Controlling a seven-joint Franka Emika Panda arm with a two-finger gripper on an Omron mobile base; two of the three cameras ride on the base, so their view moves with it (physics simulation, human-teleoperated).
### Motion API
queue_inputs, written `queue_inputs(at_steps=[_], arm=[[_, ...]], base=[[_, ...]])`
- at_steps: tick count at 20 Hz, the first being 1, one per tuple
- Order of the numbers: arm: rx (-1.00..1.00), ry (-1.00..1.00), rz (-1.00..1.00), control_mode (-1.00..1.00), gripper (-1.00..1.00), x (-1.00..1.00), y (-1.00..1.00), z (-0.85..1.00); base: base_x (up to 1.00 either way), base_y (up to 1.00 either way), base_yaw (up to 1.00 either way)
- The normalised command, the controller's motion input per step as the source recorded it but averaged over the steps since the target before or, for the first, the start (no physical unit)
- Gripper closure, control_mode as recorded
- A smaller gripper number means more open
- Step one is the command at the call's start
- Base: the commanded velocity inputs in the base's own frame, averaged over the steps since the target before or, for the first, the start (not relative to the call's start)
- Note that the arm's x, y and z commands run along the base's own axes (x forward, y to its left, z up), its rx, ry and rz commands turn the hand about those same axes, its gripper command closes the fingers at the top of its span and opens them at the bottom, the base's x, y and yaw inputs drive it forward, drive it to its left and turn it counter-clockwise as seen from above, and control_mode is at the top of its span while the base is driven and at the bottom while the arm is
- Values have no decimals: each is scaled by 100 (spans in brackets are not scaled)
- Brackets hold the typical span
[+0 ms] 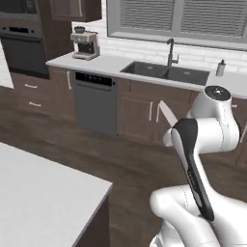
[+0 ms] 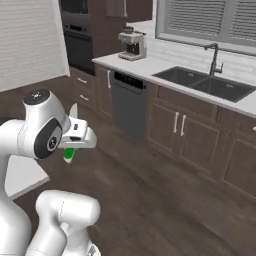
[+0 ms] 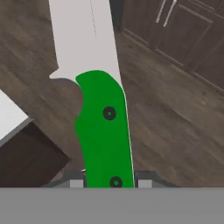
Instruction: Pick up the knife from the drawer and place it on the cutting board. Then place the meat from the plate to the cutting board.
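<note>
1. Left base view: the white arm rises from the lower right. A pale blade of the knife (image 1: 165, 115) sticks up and to the left from behind the arm's upper links, over the brown floor (image 1: 96, 149). The hand itself is hidden behind the arm here. A pale island top (image 1: 43, 193) fills the lower left corner. Along the far wall runs the worktop (image 1: 106, 65), with a coffee machine (image 1: 85, 44) near its left end, a dark sink (image 1: 166, 72) with a tall faucet (image 1: 171, 52) in its middle stretch, and a small soap bottle (image 1: 221, 68) towards its right end. A dishwasher (image 1: 95, 102) sits under the worktop, left of the sink.

2. Right base view: the gripper (image 2: 75, 145) is held out from the arm's upper joint at left, high above the floor. A bit of green handle shows below the hand and a pale blade tip above it. The coffee machine stands at the worktop's left end and the sink further right.

3. Hand view: the fingertips (image 3: 76, 179) are clamped partway along the knife's green handle, one on each side. The handle and blade run up the picture, broad side to the camera, above the floor, with dark cabinet doors (image 3: 183, 30) beyond and an island corner (image 3: 11, 120) at the left edge.
</note>
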Motion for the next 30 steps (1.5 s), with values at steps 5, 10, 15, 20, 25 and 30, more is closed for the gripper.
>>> queue_inputs(at_steps=[5,10,15,20,25,30], arm=[[0,0,0,100,100,0,0,0],[0,0,0,100,100,0,0,0],[0,0,0,100,100,0,0,0],[0,0,0,100,100,0,0,0],[0,0,0,100,100,0,0,0],[0,0,0,100,100,0,0,0]], base=[[100,-92,40],[100,-90,42],[98,-85,48],[91,-67,61],[99,-48,64],[99,-47,67]])
